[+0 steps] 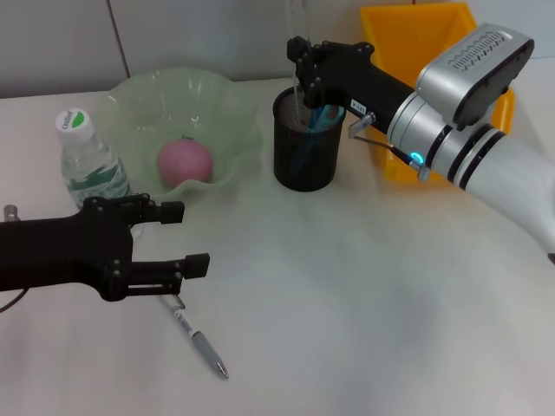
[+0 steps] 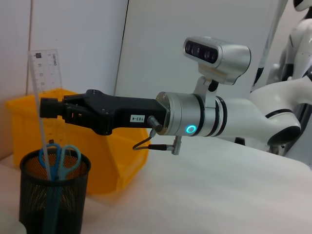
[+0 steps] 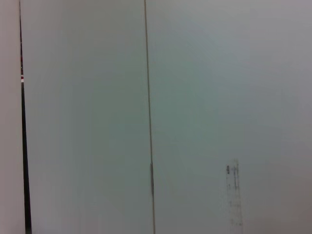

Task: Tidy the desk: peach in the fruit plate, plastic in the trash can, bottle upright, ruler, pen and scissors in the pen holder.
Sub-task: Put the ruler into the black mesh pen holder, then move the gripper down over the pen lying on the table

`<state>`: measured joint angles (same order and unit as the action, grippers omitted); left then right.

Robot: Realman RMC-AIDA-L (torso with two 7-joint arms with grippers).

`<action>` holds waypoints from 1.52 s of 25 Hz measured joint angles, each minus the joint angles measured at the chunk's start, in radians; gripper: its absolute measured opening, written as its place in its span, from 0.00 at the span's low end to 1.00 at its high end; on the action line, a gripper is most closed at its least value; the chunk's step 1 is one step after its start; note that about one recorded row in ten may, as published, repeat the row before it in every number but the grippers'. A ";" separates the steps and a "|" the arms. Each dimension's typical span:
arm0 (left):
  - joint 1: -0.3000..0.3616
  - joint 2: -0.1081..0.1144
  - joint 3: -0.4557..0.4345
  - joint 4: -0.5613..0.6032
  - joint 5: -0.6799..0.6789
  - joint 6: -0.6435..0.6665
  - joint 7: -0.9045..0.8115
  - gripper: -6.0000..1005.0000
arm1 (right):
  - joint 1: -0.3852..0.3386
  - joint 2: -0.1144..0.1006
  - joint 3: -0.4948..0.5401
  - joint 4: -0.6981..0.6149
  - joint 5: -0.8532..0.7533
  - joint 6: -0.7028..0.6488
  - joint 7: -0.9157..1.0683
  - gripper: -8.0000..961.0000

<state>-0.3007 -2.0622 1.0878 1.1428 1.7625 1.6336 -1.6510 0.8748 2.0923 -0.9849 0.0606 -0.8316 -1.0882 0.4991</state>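
Jaws on the left gripper [image 1: 196,236] stand wide apart with nothing between them, the two black fingers reaching out level above the desk [image 1: 364,329]. Just under the lower finger lies the pen [image 1: 192,333], flat on the desk, its long axis slanting from beneath that finger away toward the robot, silver tip at the far end from the jaws. Whether the right gripper [image 2: 48,108] is parted or closed cannot be told; it hangs just over the pen holder's rim, with the clear ruler [image 2: 45,85] touching or just beside its tip.

Behind the right gripper sits the yellow trash can [image 1: 416,39], touching nothing the jaws hold. Beyond the left gripper's fingers stands the pale green fruit plate [image 1: 139,100], the pink peach [image 1: 184,161] resting in its middle. Beside the plate, just behind the left gripper's upper finger, the bottle [image 1: 87,160] stands upright, cap up. The black mesh pen holder [image 1: 305,143] stands below the right gripper; in it the ruler stands nearly upright, long axis vertical, and the blue scissors [image 2: 59,158] sit with handles up, blades pointing down.
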 joint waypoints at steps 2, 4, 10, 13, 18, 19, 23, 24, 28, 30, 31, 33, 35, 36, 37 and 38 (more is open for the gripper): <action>-0.002 0.000 -0.006 -0.017 -0.003 0.001 0.021 0.81 | 0.000 0.000 -0.001 0.002 0.000 0.001 0.000 0.05; -0.002 0.000 -0.008 -0.023 -0.003 0.001 0.028 0.81 | -0.001 0.000 -0.001 0.005 0.000 0.001 0.000 0.06; -0.001 -0.002 -0.009 -0.019 -0.008 0.004 0.028 0.81 | -0.009 0.000 -0.002 0.007 0.000 -0.007 0.009 0.06; 0.000 -0.003 -0.013 -0.012 -0.008 0.007 0.026 0.81 | -0.017 0.000 0.000 0.005 0.000 -0.010 0.032 0.08; -0.003 -0.003 -0.035 -0.008 -0.012 0.022 0.025 0.81 | -0.030 0.000 0.007 0.002 0.002 -0.025 0.039 0.19; -0.003 -0.003 -0.036 -0.008 -0.015 0.025 0.026 0.81 | -0.036 0.000 0.008 0.002 0.002 -0.049 0.039 0.21; -0.003 -0.003 -0.036 -0.006 -0.018 0.027 0.026 0.81 | -0.044 0.000 0.008 0.001 0.002 -0.078 0.040 0.32; -0.003 -0.003 -0.036 -0.004 -0.018 0.028 0.026 0.81 | -0.045 0.000 0.007 0.000 0.002 -0.079 0.040 0.35; 0.002 -0.003 -0.037 0.003 -0.019 0.032 0.024 0.81 | -0.048 0.000 0.000 -0.001 0.002 -0.081 0.047 0.50; 0.003 -0.003 -0.037 0.003 -0.022 0.034 0.024 0.81 | -0.053 0.000 -0.002 -0.004 0.002 -0.089 0.058 0.59; 0.003 -0.003 -0.037 0.003 -0.022 0.034 0.024 0.81 | -0.059 0.000 -0.002 -0.010 0.002 -0.097 0.068 0.63; 0.003 -0.003 -0.037 0.003 -0.022 0.034 0.024 0.81 | -0.070 0.000 -0.003 -0.023 0.002 -0.107 0.088 0.71; 0.005 -0.004 -0.037 0.003 -0.026 0.036 0.026 0.81 | -0.087 0.000 -0.008 -0.043 -0.001 -0.121 0.125 0.75; 0.005 -0.004 -0.037 0.003 -0.026 0.036 0.026 0.81 | -0.113 -0.002 -0.024 -0.071 -0.014 -0.147 0.181 0.76; 0.005 -0.004 -0.037 0.003 -0.026 0.036 0.026 0.81 | -0.128 -0.004 -0.036 -0.092 -0.025 -0.162 0.222 0.78; 0.005 -0.004 -0.037 0.003 -0.026 0.036 0.026 0.81 | -0.128 -0.004 -0.036 -0.092 -0.025 -0.162 0.222 0.79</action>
<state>-0.2956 -2.0658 1.0507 1.1457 1.7368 1.6693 -1.6253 0.7469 2.0881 -1.0212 -0.0313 -0.8570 -1.2502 0.7206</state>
